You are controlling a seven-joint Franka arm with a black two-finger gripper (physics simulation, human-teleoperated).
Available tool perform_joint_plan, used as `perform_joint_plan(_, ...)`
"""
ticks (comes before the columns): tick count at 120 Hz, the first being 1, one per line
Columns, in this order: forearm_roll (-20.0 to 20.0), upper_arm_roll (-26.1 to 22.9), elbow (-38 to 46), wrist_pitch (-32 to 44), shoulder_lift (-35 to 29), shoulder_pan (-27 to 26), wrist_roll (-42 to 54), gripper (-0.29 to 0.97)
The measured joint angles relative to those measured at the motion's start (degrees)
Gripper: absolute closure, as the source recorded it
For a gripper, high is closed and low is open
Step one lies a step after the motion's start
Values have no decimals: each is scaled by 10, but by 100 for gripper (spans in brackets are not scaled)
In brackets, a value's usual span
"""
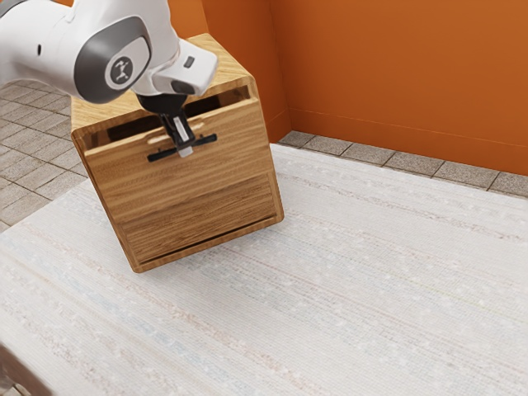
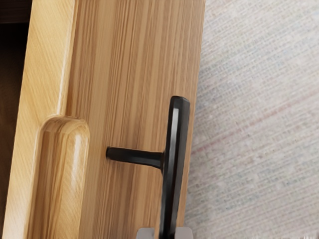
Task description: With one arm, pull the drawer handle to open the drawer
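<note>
A wooden cabinet (image 1: 206,216) stands on a table at the exterior view's left. Its drawer front (image 1: 124,169) carries a black bar handle (image 1: 206,139). A dark gap (image 1: 223,96) shows between the drawer front and the cabinet top, so the drawer stands out a little. My gripper (image 1: 183,145) reaches down from the upper left and is shut on the middle of the handle. In the wrist view the handle bar (image 2: 175,149) stands off the wood on a short stem (image 2: 132,156), with grey fingertips (image 2: 144,234) on either side of it.
A pale woven mat (image 1: 355,280) covers the table in front of and to the right of the cabinet. Orange walls (image 1: 396,58) rise behind it. Grey tiles (image 1: 29,165) lie at the exterior view's left.
</note>
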State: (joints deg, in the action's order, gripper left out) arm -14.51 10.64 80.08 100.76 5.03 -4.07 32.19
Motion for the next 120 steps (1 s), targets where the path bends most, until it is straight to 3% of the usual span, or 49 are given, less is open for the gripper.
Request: perform_joint_plan(120, 5, 0, 75, -8, -66, -49, -22, 79)
